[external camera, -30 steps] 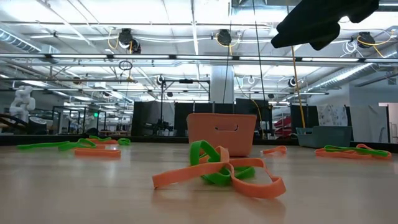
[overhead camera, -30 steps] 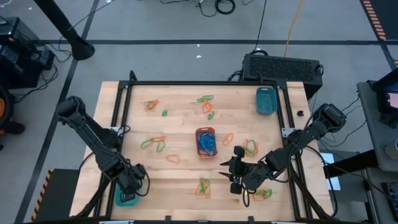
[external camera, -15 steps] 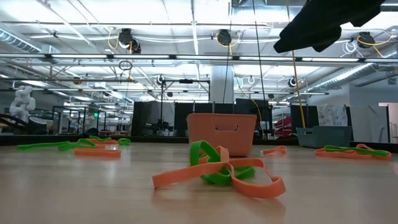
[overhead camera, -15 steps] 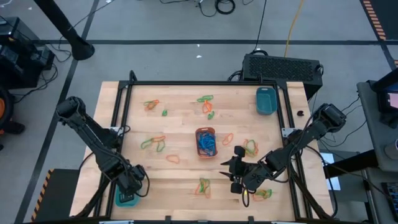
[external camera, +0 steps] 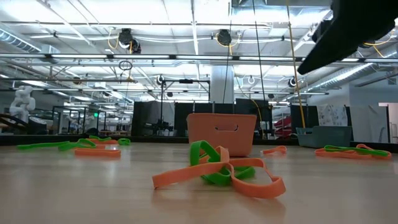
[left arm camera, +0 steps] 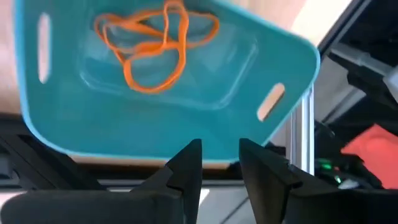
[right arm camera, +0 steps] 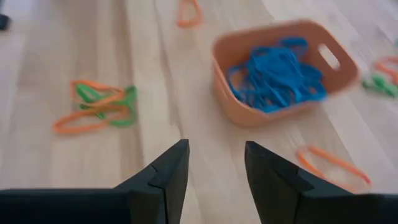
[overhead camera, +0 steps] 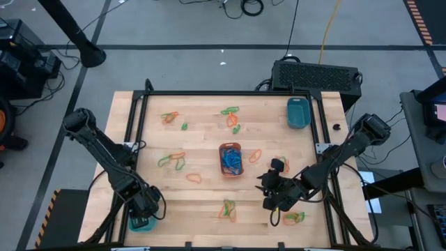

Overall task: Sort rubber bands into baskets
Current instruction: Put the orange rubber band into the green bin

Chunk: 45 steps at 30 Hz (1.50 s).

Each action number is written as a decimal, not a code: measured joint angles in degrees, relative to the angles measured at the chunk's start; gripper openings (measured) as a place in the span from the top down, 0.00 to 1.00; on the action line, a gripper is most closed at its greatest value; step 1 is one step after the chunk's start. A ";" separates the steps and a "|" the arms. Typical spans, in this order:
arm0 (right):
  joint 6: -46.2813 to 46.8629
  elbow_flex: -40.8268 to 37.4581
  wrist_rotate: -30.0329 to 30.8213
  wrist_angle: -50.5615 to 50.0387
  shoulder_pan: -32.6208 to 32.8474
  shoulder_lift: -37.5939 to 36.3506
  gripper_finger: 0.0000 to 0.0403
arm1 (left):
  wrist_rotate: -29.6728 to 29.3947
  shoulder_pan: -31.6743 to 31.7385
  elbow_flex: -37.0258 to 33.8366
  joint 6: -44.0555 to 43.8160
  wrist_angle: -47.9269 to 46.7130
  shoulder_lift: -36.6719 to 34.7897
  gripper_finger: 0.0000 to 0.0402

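Left gripper [left arm camera: 216, 163], at the table's seven o'clock, has just spread its fingers; orange rubber bands [left arm camera: 152, 42] now lie in the teal basket [left arm camera: 249, 106] – deposit complete. Right gripper [right arm camera: 214, 165], fingers spread and empty, has swung slightly away from the orange basket [right arm camera: 249, 109], likely seeking another band

The high view looks straight down on the whole table [overhead camera: 209, 202]. The low view sits at tabletop height, facing the orange basket [external camera: 221, 132] toward twelve o'clock. The right wrist view shares that basket; the left wrist view hangs close over a teal basket [left arm camera: 186, 118].

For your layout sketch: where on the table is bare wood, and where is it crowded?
Bare: between the orange basket and the far teal basket, and the strip ahead of the near-left teal basket. Crowded: rubber bands right of the orange basket.
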 joint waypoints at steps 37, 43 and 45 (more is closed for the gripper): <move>33.35 -14.68 -25.04 -28.52 -21.09 -3.54 0.63 | -29.99 31.88 -27.26 80.10 90.29 -9.05 0.72; 33.20 -17.29 -25.18 -23.60 -21.07 -3.78 0.63 | -29.73 31.86 -27.34 79.97 90.00 -9.03 0.72; 32.93 -17.18 -25.13 -23.69 -21.07 -3.83 0.63 | -29.64 31.76 -27.34 79.65 89.79 -9.01 0.72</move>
